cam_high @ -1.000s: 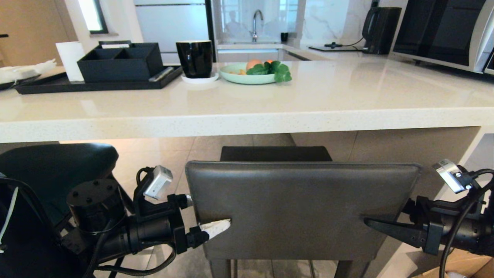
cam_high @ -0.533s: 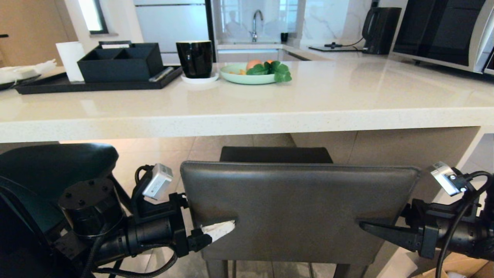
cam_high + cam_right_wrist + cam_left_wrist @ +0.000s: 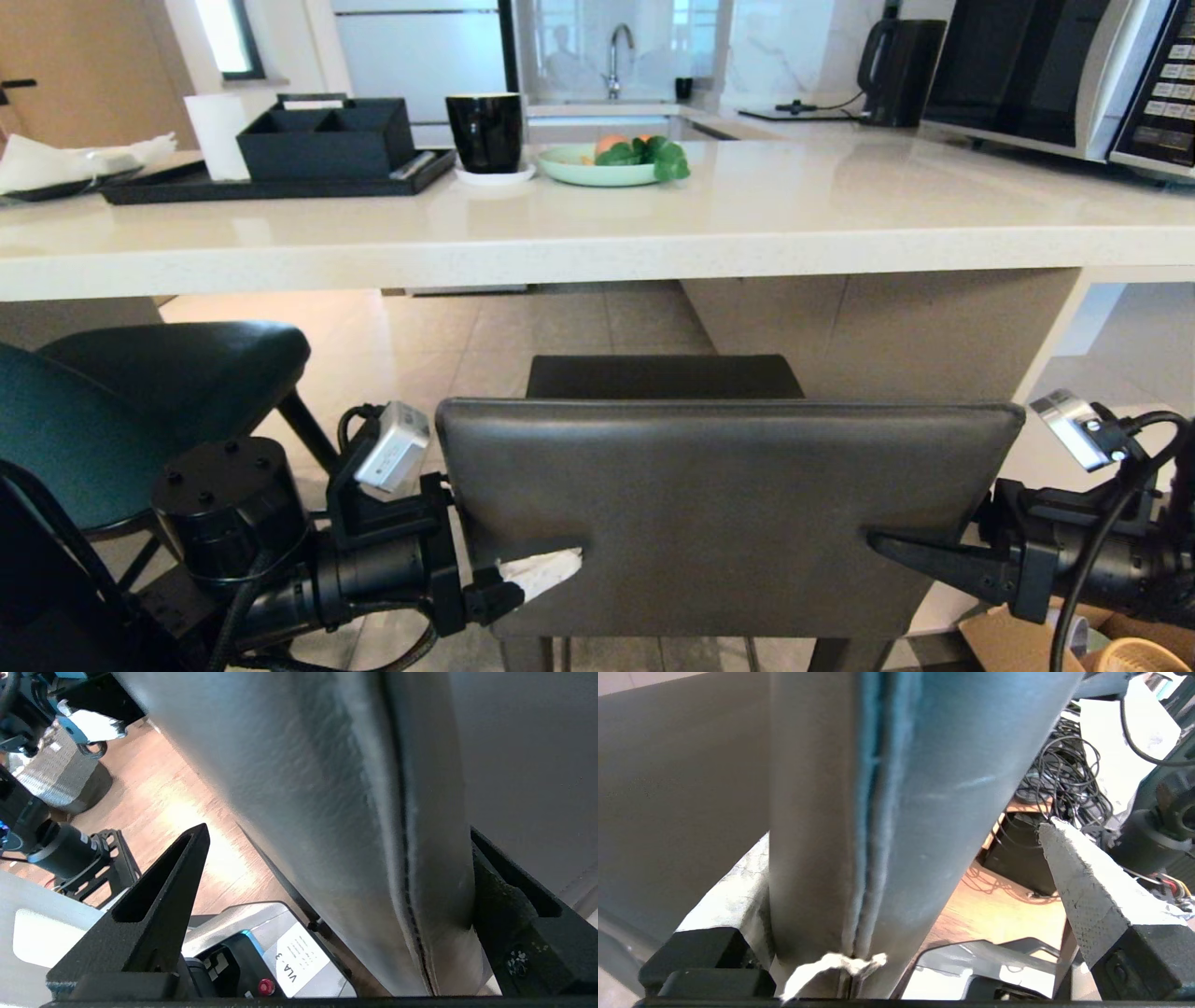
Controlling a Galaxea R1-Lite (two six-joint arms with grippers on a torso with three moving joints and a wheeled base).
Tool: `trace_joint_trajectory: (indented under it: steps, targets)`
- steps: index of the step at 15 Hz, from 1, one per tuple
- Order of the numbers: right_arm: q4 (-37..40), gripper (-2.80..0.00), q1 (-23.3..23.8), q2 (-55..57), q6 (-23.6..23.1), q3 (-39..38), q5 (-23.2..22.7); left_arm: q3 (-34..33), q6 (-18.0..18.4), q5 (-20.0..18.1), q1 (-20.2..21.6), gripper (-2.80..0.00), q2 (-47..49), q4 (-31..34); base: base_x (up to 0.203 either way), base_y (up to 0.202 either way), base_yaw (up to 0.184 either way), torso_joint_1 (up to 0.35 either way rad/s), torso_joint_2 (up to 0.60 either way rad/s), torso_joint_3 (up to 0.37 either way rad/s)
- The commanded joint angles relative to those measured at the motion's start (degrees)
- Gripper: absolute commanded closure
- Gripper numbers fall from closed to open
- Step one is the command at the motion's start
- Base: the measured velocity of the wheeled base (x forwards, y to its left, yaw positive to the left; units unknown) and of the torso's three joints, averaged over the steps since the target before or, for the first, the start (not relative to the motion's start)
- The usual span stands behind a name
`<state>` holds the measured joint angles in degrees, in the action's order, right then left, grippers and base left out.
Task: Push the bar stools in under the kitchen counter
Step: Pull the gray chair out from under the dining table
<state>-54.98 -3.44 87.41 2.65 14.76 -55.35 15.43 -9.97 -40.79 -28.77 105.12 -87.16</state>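
Note:
The dark grey bar stool's rectangular back (image 3: pixel 728 504) fills the lower middle of the head view, its seat (image 3: pixel 665 375) beyond it toward the kitchen counter (image 3: pixel 597 243). My left gripper (image 3: pixel 551 551) straddles the back's left edge, open, its white-tipped finger (image 3: pixel 546 571) on the near face. In the left wrist view that edge (image 3: pixel 817 812) runs between the left gripper's (image 3: pixel 906 830) wide-apart fingers. My right gripper (image 3: pixel 896 546) straddles the right edge, open, one black finger (image 3: pixel 920 558) on the near face. The right wrist view shows the right gripper (image 3: pixel 336 830) wide around the back (image 3: pixel 373 788). The teal stool (image 3: pixel 140 401) stands at the left.
On the counter are a black tray (image 3: pixel 271 187) with an organiser box, a black mug (image 3: pixel 485 131), a green plate (image 3: pixel 597 173) of fruit, a kettle (image 3: pixel 901 70) and a microwave (image 3: pixel 1055 75). A slab panel (image 3: pixel 934 327) closes the space under the counter's right. A cardboard box (image 3: pixel 1018 639) sits low right.
The whole view has shifted: the counter now looks farther off and more floor shows under it. The grey stool's back and both grippers keep their places in the picture.

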Motion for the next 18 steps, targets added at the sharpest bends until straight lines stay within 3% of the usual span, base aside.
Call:
trace_joint_trajectory:
  steps: [1,18]
  targets:
    - [-0.39,-2.8,0.01,-0.31,-0.01,0.0,-0.29,-0.18,-0.05,-0.26,-0.06,-2.8,-0.18,-0.5,-0.189,0.0,-0.004,0.005,0.0,0.002]
    - [-1.36,-2.8,0.01,0.22,-0.01,-1.07,0.41,-1.55,-0.05,-0.17,0.12,-2.8,-0.97,-0.5,-0.193,0.0,-0.001,0.002,0.0,0.003]
